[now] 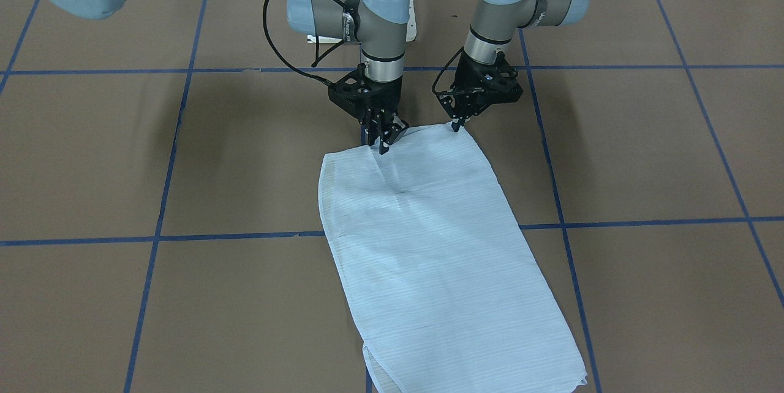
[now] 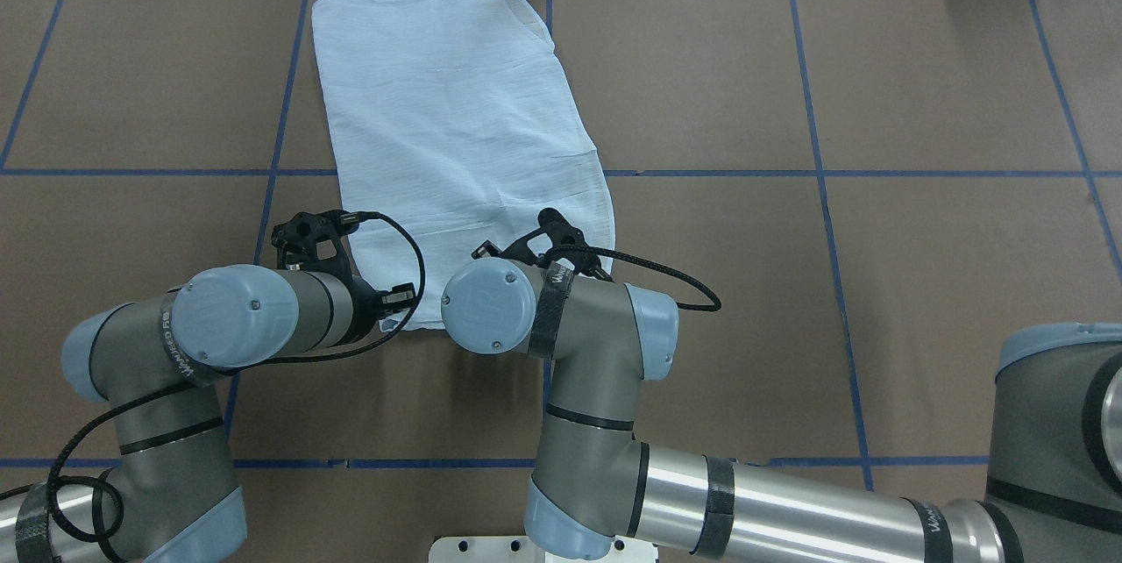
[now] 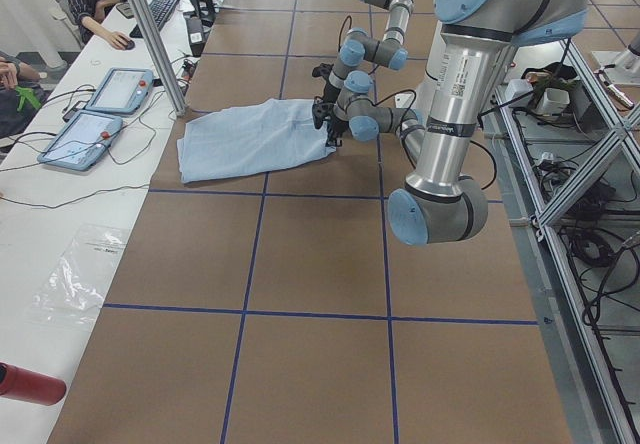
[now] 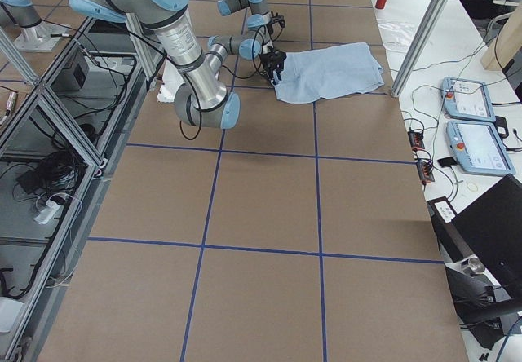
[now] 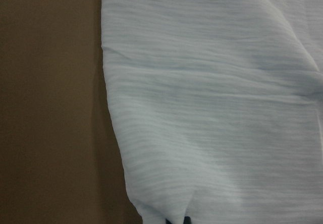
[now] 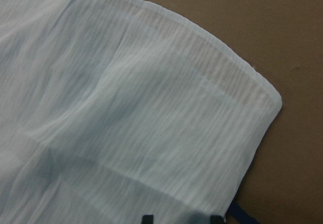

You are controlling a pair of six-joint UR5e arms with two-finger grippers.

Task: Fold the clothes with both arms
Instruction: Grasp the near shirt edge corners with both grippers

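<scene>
Shirt (image 1: 429,246) lies flat on table (image 1: 643,148), lengthwise folds apparently done, crosswise folds left. Left pincer (image 1: 457,126) clamped on its robot-side corner; right pincer (image 1: 384,141) tips apart, straddling same edge, grasp not yet made

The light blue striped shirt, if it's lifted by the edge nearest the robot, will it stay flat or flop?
The light blue, thin, striped shirt will probably sag: it lies limp with soft creases. It seems light; the brown table cover tints its hem in the right wrist view. A push would likely bunch such crinkled cloth.
</scene>
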